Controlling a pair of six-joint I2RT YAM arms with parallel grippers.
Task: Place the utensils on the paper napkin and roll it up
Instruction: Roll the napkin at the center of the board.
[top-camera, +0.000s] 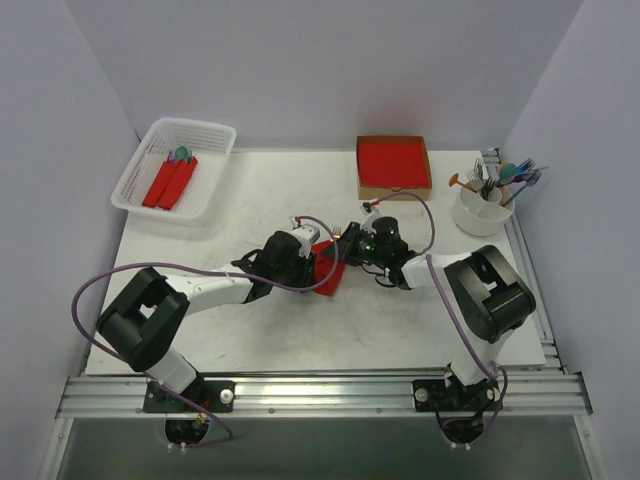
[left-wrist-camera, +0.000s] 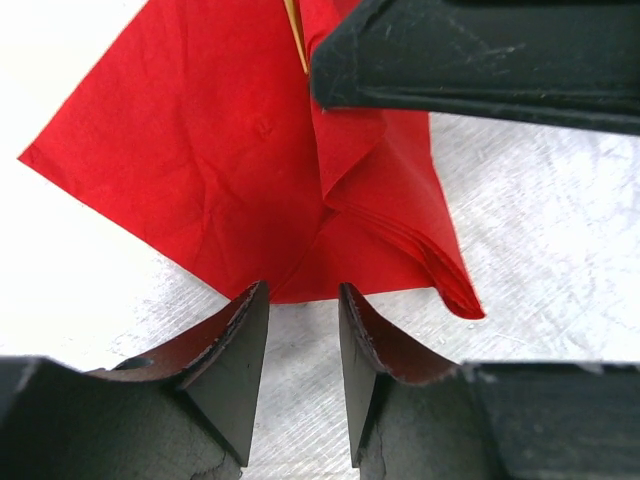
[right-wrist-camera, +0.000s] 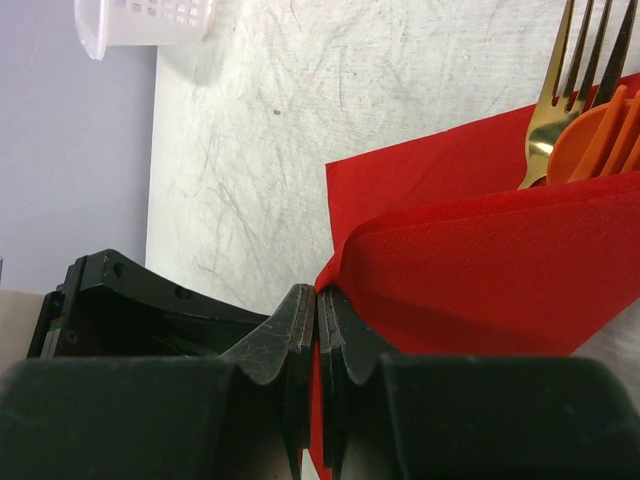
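My left gripper (left-wrist-camera: 303, 297) is low over the table (left-wrist-camera: 560, 260), jaws apart, bare table in the gap. The tips are right at the near edge of the red napkin (left-wrist-camera: 200, 150), not pinching it. The napkin is folded, layers stacked on the right. A thin yellow sliver (left-wrist-camera: 296, 40) pokes from the fold. A black bar (left-wrist-camera: 480, 50) covers the top right.

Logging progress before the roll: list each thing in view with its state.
paper napkin: on the table, one flap folded over the utensils
gold fork: on the napkin, tines poking out
orange utensil: beside the fork, partly covered
left gripper: open at the napkin's edge, holding nothing
right gripper: shut on the napkin's fold
basket: holds red rolls
cup: holds spare utensils upright
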